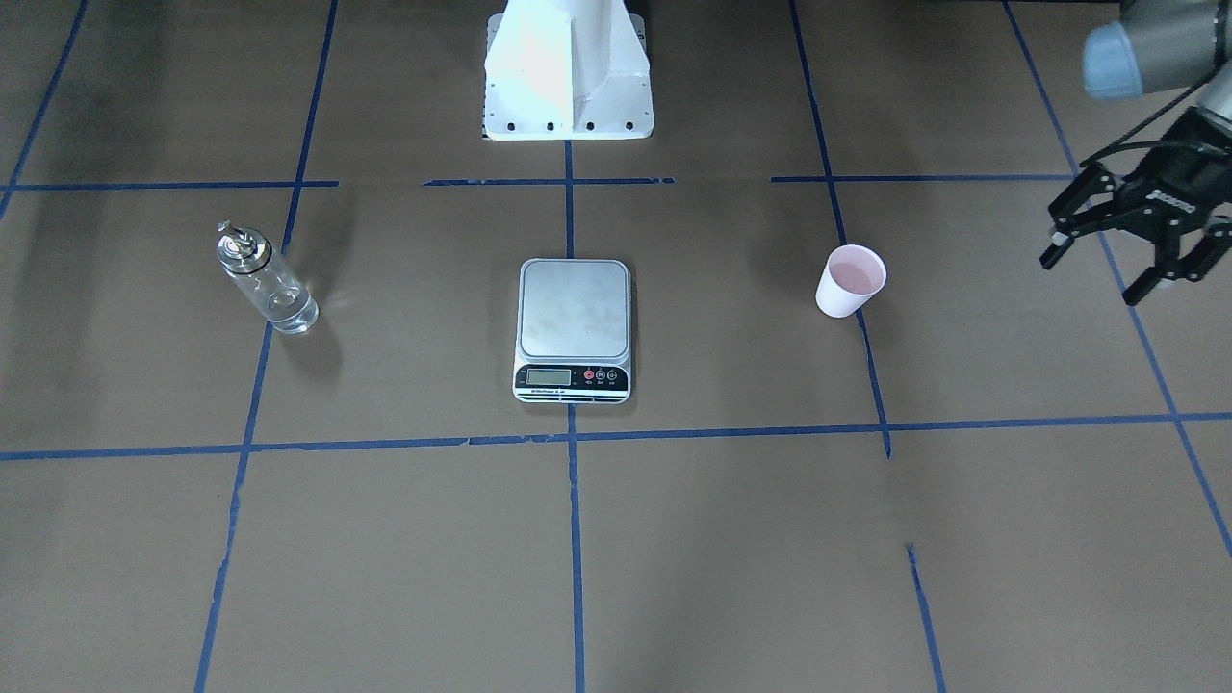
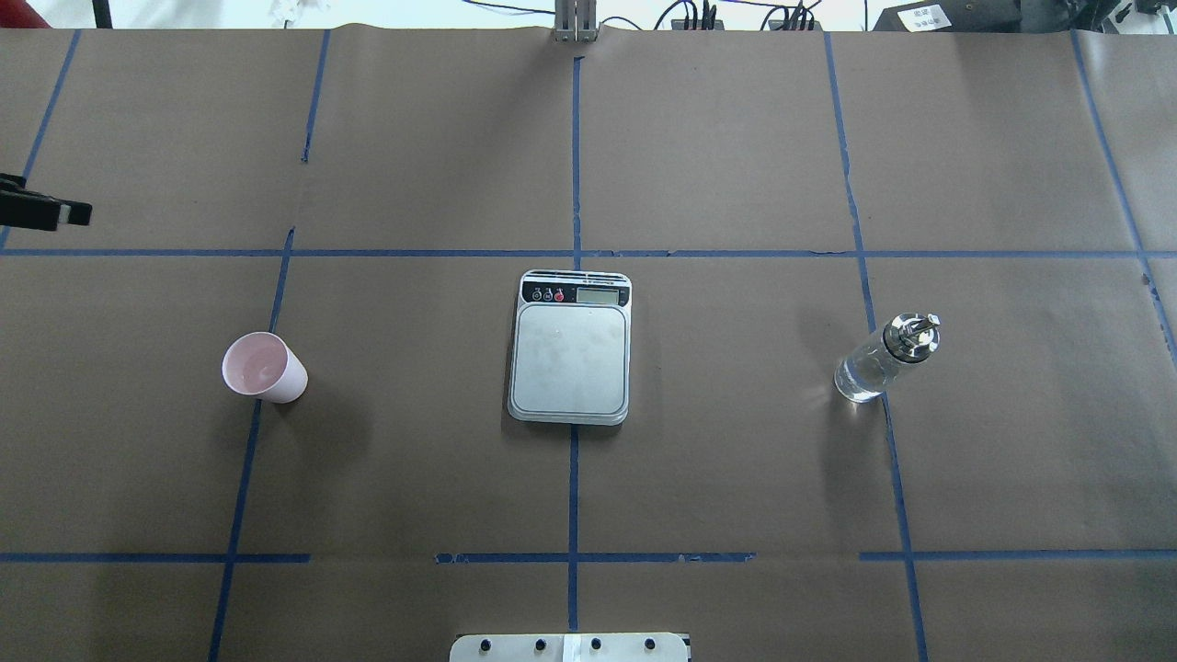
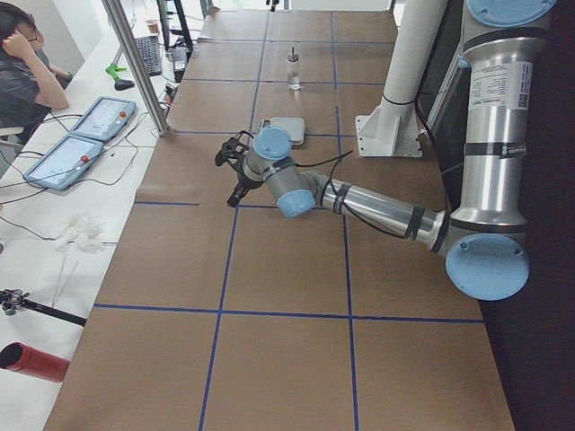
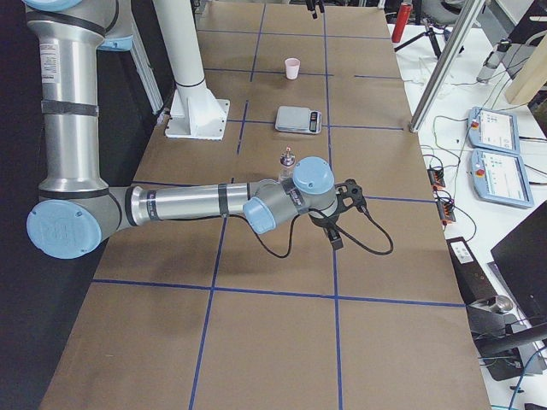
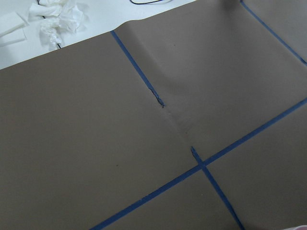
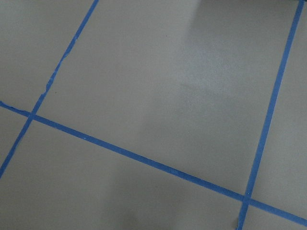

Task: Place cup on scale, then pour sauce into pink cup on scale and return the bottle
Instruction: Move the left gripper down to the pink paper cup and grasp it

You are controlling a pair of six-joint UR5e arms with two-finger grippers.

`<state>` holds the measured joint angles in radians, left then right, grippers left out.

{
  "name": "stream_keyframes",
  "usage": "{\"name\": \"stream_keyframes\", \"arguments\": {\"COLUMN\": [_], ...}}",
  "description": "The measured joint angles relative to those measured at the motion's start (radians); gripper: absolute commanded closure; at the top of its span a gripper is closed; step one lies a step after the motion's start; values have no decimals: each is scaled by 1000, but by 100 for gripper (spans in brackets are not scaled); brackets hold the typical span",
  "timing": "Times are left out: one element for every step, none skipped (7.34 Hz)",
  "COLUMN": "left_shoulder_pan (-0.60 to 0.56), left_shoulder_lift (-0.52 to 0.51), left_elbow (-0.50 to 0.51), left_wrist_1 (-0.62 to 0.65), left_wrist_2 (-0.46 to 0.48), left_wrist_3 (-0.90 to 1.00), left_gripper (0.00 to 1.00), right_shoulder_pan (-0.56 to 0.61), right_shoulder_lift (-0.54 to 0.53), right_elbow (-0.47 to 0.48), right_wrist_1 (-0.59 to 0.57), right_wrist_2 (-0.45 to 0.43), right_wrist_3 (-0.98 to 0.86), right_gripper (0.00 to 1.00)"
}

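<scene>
Though off the scale (image 2: 571, 347), cup (image 2: 265, 368) and bottle (image 2: 883, 360) stand upright.
Pink cup at its 9 o'clock, bottle of clear sauce (image 2: 859, 380) at 3; left gripper (image 1: 1094, 279) spread, right gripper (image 4: 345, 219) spread too.

Place: you are in a robotics lab, at a test cell.
Tabletop: brown paper-covered tabletop (image 2: 736, 460), gridded with blue tape lines (image 2: 573, 478).
Machines: silver robot arms with pale blue joint caps (image 3: 377, 206) beside a white metal pedestal (image 1: 568, 77).
Side bench: blue-framed touch-screen control pendants (image 3: 103, 117), a black keyboard (image 3: 148, 54), an aluminium frame post (image 3: 135, 63).
Company: a seated person (image 3: 22, 81) at that bench.
</scene>
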<state>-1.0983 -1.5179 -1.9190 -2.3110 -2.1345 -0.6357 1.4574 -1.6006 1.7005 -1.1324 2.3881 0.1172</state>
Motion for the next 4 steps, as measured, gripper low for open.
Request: {"name": "stream_keyframes", "arguments": {"left_shoulder_pan": [126, 252, 369, 451], "left_shoulder_lift": [37, 57, 64, 66], "left_elbow": [-50, -74, -81, -81], "left_wrist_1": [2, 8, 23, 42], "left_wrist_2": [129, 254, 357, 424], "left_wrist_3": [-132, -259, -383, -469], "left_gripper": [15, 28, 35, 35], "right_shoulder_pan": [0, 0, 0, 0], "right_shoulder_lift": [-2, -3, -4, -4], "right_elbow": [1, 1, 2, 3], "right_wrist_1": [0, 0, 0, 0], "right_wrist_2": [0, 0, 0, 0], "right_wrist_3": [5, 12, 16, 18], "right_gripper": [0, 0, 0, 0]}}
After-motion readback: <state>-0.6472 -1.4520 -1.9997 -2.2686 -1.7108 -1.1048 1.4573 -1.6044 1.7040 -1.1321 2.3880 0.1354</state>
